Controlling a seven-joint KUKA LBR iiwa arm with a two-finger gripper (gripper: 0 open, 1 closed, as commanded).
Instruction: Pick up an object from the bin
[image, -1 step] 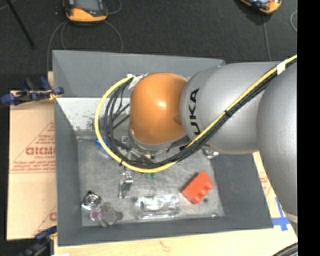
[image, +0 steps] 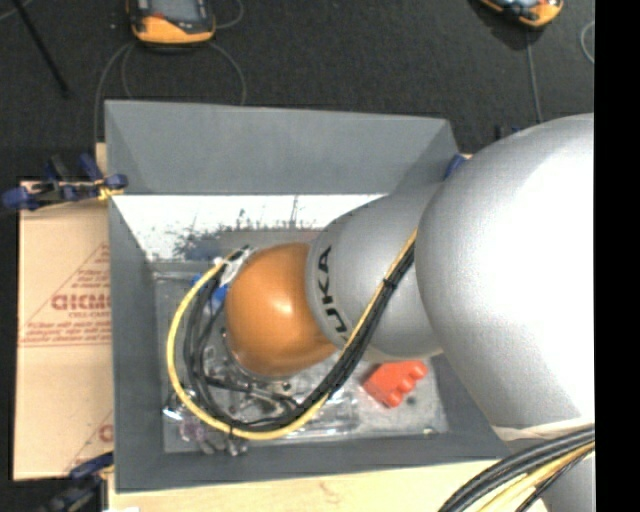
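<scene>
My gripper (image: 248, 386) is low in the bin's left half, its dark body showing just under the arm's wrist. Beneath and around it lies a crumpled clear plastic piece (image: 335, 412) along the bin's front floor. A small purplish thing (image: 194, 431) lies at the front left corner, close to the gripper. An orange-red blocky plastic thing (image: 394, 383) sits on the floor to the gripper's right, apart from it. What is directly under the gripper is hidden.
The arm reaches in from the right and covers the bin's middle and right side. Yellow and black cables loop from the wrist toward the left wall. The bin's back floor is speckled with dark marks.
</scene>
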